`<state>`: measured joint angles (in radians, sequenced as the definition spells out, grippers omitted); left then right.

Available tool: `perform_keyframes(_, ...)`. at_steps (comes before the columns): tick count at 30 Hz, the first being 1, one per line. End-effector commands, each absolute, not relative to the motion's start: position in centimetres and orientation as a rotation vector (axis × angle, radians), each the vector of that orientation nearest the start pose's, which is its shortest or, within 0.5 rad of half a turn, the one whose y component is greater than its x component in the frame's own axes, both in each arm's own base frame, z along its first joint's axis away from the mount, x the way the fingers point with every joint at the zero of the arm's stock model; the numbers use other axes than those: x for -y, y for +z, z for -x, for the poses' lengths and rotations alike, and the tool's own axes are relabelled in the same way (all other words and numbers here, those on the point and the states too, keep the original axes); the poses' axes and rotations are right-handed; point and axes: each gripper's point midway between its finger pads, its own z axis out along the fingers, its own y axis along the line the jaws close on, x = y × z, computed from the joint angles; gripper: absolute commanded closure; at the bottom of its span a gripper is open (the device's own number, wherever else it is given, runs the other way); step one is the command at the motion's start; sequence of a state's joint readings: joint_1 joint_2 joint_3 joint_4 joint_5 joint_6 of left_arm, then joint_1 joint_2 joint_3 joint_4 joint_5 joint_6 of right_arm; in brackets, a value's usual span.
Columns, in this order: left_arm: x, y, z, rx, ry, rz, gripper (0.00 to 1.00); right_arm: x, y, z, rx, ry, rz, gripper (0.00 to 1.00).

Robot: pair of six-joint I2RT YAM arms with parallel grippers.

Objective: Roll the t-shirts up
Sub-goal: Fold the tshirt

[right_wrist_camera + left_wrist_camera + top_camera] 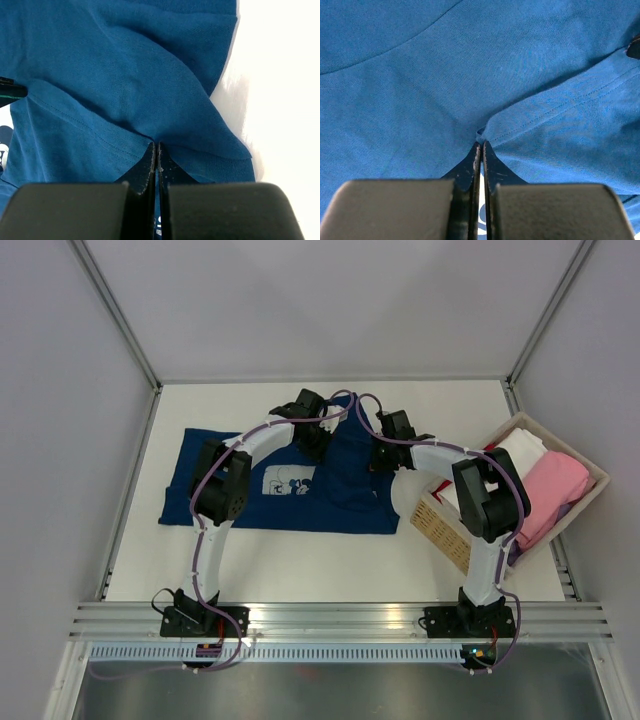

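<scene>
Remote view: I see the navy t-shirt spread out to the left of the basket. The left gripper, farther from the basket, is fully closed, with a hemmed fold of the shirt pinched at its fingertips. The right gripper, nearer the basket, is likewise closed, the cloth gathering into creases where its tips nip it.

Blue t-shirt is soft matt cloth w/ fine weave; fingers look like black scuffed plastic. Basket is woven.
</scene>
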<state>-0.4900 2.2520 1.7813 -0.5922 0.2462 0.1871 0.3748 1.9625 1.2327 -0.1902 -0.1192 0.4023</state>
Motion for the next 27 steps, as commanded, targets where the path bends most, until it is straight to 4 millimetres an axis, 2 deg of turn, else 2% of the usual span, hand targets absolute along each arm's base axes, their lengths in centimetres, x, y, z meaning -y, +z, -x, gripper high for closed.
perform_keyframes(1, 28.5, 5.4, -44.5, -2.405, -0.468, -0.928, 0.98, -21.0, 3.5, -42.8, -2.498, 0.486, 0.042, 1.00)
perform_keyframes(5, 28.4, 6.5, -44.5, -2.386, -0.461, -0.926, 0.98, -20.7, 6.0, -43.4, -2.442, 0.459, 0.060, 1.00)
perform_keyframes(8, 28.3, 6.7, -44.4, -2.384, -0.464, -0.925, 0.98, -20.3, 6.9, -43.5, -2.430, 0.436, 0.065, 1.00)
perform_keyframes(19, 28.3, 8.1, -44.8, -2.350, -0.451, -0.920, 0.98, -20.2, 7.9, -44.0, -2.413, 0.421, 0.077, 1.00)
perform_keyframes(22, 28.2, 8.5, -44.9, -2.341, -0.440, -0.918, 0.98, -20.3, 8.6, -44.6, -2.389, 0.423, 0.086, 1.00)
perform_keyframes(27, 28.0, 9.1, -45.2, -2.328, -0.418, -0.906, 0.98, -20.9, 10.4, -46.9, -2.303, 0.416, 0.119, 1.00)
